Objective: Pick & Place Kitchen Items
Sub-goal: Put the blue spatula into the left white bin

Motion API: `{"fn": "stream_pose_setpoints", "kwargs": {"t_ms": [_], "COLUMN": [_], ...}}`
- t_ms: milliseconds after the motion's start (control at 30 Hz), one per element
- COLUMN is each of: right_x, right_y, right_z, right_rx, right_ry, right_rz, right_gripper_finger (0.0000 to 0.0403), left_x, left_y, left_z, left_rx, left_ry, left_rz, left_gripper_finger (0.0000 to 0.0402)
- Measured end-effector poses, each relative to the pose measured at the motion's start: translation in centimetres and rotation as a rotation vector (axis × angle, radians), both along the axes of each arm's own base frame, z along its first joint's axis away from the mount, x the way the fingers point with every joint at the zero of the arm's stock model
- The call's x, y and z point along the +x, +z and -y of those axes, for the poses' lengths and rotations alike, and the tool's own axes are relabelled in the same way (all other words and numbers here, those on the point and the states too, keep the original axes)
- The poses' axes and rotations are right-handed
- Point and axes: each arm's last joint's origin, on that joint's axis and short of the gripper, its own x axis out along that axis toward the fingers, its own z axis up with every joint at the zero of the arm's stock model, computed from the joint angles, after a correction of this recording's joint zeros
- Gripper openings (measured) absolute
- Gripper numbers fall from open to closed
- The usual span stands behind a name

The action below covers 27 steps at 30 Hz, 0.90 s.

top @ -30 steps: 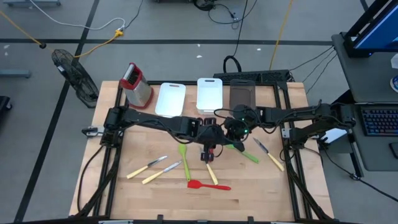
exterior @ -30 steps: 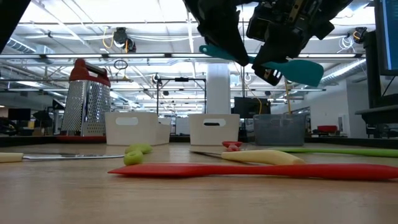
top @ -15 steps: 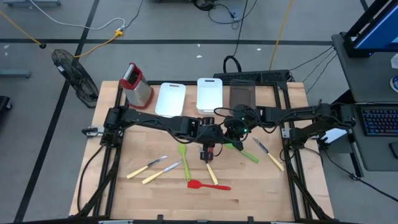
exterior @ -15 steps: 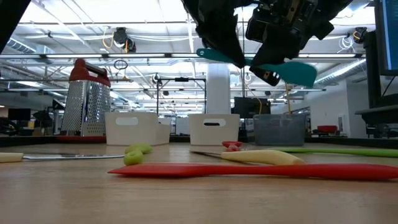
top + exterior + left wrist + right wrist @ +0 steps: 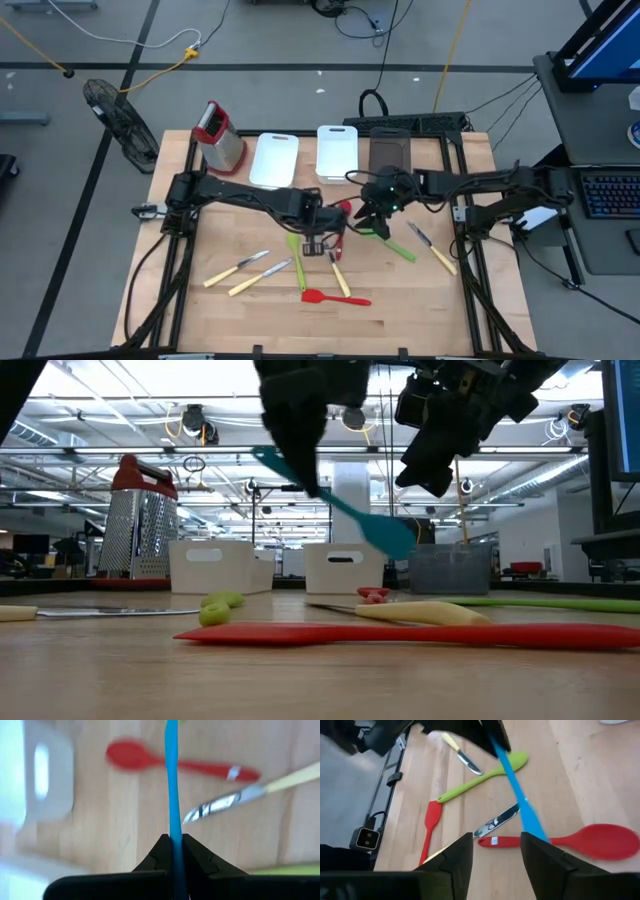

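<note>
**Blue spatula rests with the left arm alone over mid-table**

With its fingers pinched on the handle of the blue spatula [image 5: 330, 500], the left gripper [image 5: 172, 845] hangs above the middle of the wooden table [image 5: 180, 300], and the tool slopes down and away from it with the blade end lowest. The left wrist view shows both dark fingers pressed flat against the thin blue handle, a grip that looks firm enough to carry it. Just beside it, the right gripper [image 5: 496, 851] has its fingers spread apart with nothing between them; in its own wrist view the blue handle crosses just ahead of them, so the tool appears to be the left arm's alone.

Below the held spatula lie a red spoon [image 5: 590, 841] and a knife [image 5: 497, 820], with a green spoon [image 5: 485, 777] and a red spatula [image 5: 429, 827] close by. At the far edge stand two white bins [image 5: 274, 158] and a dark grey bin [image 5: 390, 152], beside a box grater [image 5: 220, 135]. The left-side bins lie within the left arm's reach, which probably explains the grip. The spatula is likely bound for one of them, though which cannot be told.
</note>
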Motion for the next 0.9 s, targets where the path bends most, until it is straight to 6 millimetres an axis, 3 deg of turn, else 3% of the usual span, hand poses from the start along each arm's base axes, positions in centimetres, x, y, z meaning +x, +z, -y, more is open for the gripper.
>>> {"fn": "stream_pose_setpoints", "kwargs": {"t_ms": [233,400,600,767,900], "right_x": [-1.8,-3.3,-4.3,-5.1,-6.3], "right_y": [0.3,0.6,1.2,1.9,3.2], "right_z": [1.4,1.8,1.8,1.8,1.8], "right_rx": [-0.08,-0.121,-0.165,-0.274,-0.323], "right_ry": [-0.056,-0.062,-0.031,-0.04,-0.032], "right_rz": [-0.077,-0.127,-0.127,-0.104,-0.035], "right_gripper_finger": [0.014,0.0106,0.0027,0.0008,0.0001], "left_x": [-3.0,-5.2,-8.1,-8.4,-8.5], "left_y": [1.0,4.0,7.3,7.3,5.7], "left_z": [-0.7,-1.2,-2.6,-4.1,-5.6], "left_rx": [0.105,0.166,0.278,0.343,0.383], "left_ry": [0.288,0.495,0.728,0.842,0.903], "left_rz": [-0.142,-0.042,0.1,0.165,0.118], "left_gripper_finger": [0.0014,0.0014,0.0014,0.0014,0.0014]}}
